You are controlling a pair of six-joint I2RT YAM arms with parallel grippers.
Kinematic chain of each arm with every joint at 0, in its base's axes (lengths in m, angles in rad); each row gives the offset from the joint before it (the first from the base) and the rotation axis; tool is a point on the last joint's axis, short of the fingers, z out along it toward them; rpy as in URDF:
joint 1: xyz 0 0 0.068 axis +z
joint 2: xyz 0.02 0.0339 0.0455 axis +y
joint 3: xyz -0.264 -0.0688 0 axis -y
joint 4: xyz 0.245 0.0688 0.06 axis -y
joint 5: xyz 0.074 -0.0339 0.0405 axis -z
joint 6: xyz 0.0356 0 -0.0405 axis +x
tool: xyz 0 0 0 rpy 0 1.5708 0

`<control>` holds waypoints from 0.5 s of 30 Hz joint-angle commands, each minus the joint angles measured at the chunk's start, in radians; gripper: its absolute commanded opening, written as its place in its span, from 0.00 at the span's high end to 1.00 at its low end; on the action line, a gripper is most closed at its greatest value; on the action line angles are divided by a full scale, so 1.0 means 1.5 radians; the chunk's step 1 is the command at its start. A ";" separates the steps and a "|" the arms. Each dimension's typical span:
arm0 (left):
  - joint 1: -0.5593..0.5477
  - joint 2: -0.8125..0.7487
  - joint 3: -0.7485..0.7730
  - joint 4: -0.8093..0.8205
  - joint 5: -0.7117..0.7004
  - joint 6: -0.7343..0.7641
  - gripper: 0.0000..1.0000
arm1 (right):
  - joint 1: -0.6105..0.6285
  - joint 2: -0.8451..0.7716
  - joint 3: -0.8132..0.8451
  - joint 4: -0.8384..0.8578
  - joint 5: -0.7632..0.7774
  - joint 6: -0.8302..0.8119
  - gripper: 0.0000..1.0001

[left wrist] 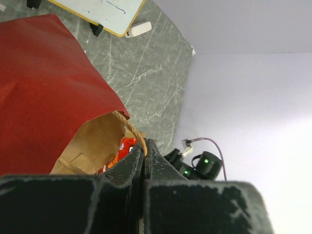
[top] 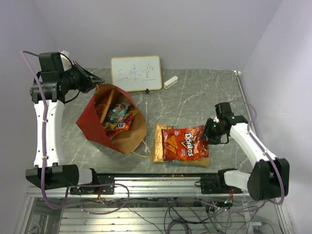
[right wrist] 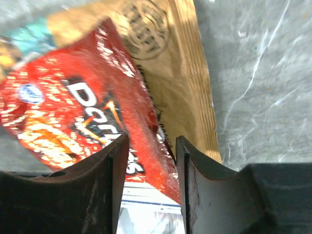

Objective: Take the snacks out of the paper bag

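the paper bag (top: pixel 90 124) is laid on the surface (top: pixel 204 97), small packets (top: pixel 117 117) seen inside. the left hand (top: pixel 96 81) is closed at its rim. right of it, a red chip bag (top: pixel 185 142) is straddled by the open right hand (top: pixel 206 133).

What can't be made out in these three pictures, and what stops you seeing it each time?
Top view: how many snacks lie in the paper bag; its walls hide the deeper ones.
Top and right wrist views: print on the gold packet; the Doritos bag covers it.
Left wrist view: whether the shut left gripper pinches the bag's rim; its jaws hide the contact.
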 commanded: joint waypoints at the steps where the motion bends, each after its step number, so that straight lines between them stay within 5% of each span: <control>1: 0.011 -0.026 0.003 0.022 0.028 0.007 0.93 | -0.009 -0.065 0.053 -0.038 0.040 -0.018 0.54; 8: 0.012 -0.026 0.014 -0.001 0.049 0.023 0.93 | 0.033 -0.068 0.099 0.046 -0.123 -0.075 0.52; 15: 0.011 -0.019 0.028 -0.010 0.077 0.035 0.93 | 0.320 0.018 0.251 0.207 -0.096 0.044 0.45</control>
